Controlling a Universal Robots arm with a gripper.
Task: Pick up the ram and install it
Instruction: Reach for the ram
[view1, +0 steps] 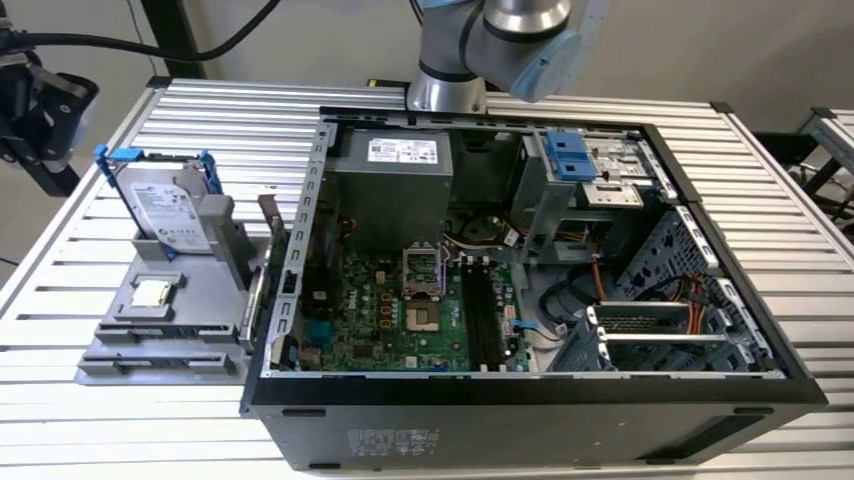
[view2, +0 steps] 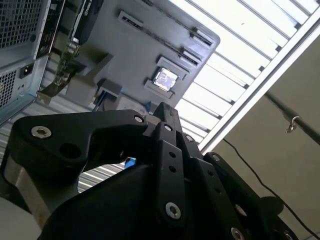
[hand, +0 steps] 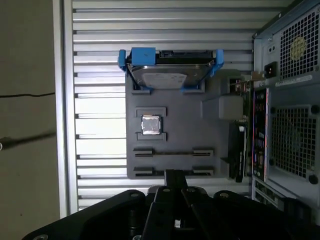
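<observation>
My gripper (hand: 173, 175) hangs high above the grey parts holder (hand: 175, 130), near the end with its two long slots. Its black fingers (view2: 167, 112) are pressed together, shut on nothing. A thin upright circuit board (hand: 239, 150) with a green edge and a metal bracket stands at the holder's side next to the computer case (view1: 534, 300). I cannot tell whether it is the ram. The motherboard (view1: 400, 310) lies exposed inside the case. In the exterior view the arm (view1: 514, 40) rises behind the case.
A silver hard drive in a blue bracket (hand: 170, 72) leans at the holder's far end. A small square processor (hand: 151, 125) lies in the holder's middle. Dark equipment (view1: 34, 100) stands past the table edge at the exterior view's right.
</observation>
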